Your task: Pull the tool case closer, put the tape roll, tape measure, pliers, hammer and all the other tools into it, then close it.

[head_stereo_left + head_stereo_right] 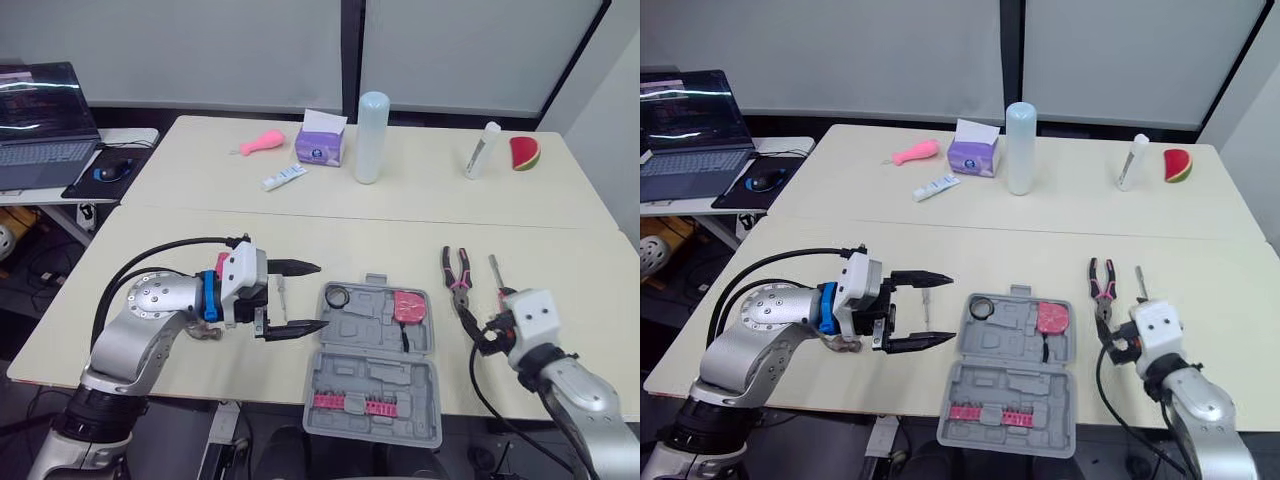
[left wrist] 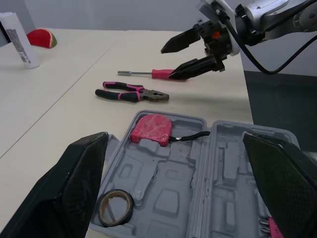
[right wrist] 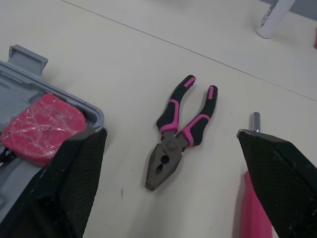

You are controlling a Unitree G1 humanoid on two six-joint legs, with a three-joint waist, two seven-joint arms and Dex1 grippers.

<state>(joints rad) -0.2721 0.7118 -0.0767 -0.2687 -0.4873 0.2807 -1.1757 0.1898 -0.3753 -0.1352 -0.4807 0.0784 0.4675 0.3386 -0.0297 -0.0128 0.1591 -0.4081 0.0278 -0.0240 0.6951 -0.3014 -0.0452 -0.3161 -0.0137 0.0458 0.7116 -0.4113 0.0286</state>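
Note:
The grey tool case (image 1: 375, 345) lies open at the table's front edge. A tape roll (image 1: 335, 296) and a pink tape measure (image 1: 408, 306) sit in its far half. The lid half holds a row of pink bits (image 1: 352, 403). Pink-handled pliers (image 1: 458, 268) and a pink-handled screwdriver (image 2: 148, 74) lie on the table right of the case. My left gripper (image 1: 300, 297) is open just left of the case, empty and well above the table. My right gripper (image 2: 168, 63) is open, hovering over the screwdriver beside the pliers (image 3: 181, 131).
On the far table stand a tissue box (image 1: 321, 145), a tall white cylinder (image 1: 371, 137), a white bottle (image 1: 482, 150), a watermelon slice (image 1: 525, 152), a tube (image 1: 285, 177) and a pink object (image 1: 262, 142). A laptop (image 1: 40, 115) and mouse (image 1: 108, 172) are at far left.

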